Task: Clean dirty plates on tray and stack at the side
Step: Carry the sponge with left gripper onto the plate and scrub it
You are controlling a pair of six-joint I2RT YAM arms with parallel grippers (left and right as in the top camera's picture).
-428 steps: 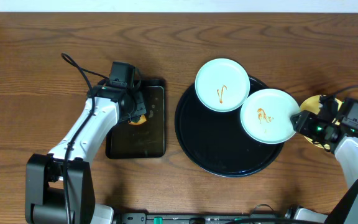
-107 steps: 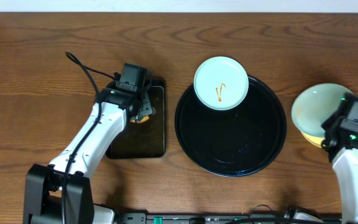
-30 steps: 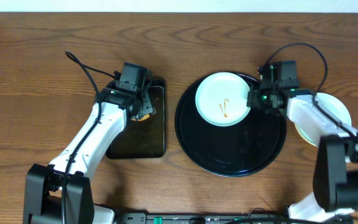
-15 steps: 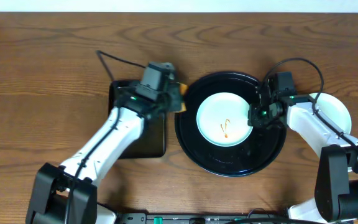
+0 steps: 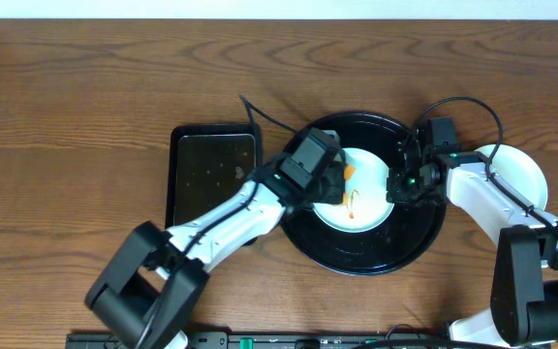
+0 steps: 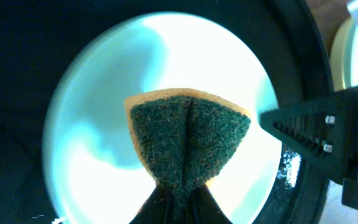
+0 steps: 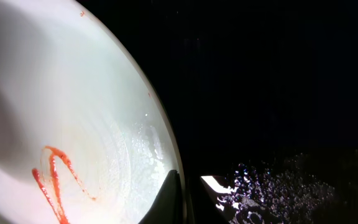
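Note:
One pale mint plate (image 5: pixel 364 199) with an orange-brown sauce smear (image 5: pixel 353 202) lies on the round black tray (image 5: pixel 356 250). My right gripper (image 5: pixel 393 186) is shut on the plate's right rim (image 7: pixel 166 143); the smear (image 7: pixel 51 177) shows in the right wrist view. My left gripper (image 5: pixel 335 179) is shut on a yellow-and-green sponge (image 6: pixel 188 140) just above the plate (image 6: pixel 98 162). Two other plates (image 5: pixel 519 182) are stacked on the bare wood right of the tray, a pale one on top of a yellow one.
A smaller rectangular black tray (image 5: pixel 214 179) lies left of the round tray. The round tray's floor is wet with droplets (image 7: pixel 291 186). My left arm stretches across the round tray's left side.
My left arm has swung right from the rectangular tray, carrying the sponge over the plate. My right gripper has pulled the plate from the tray's far rim to its middle.

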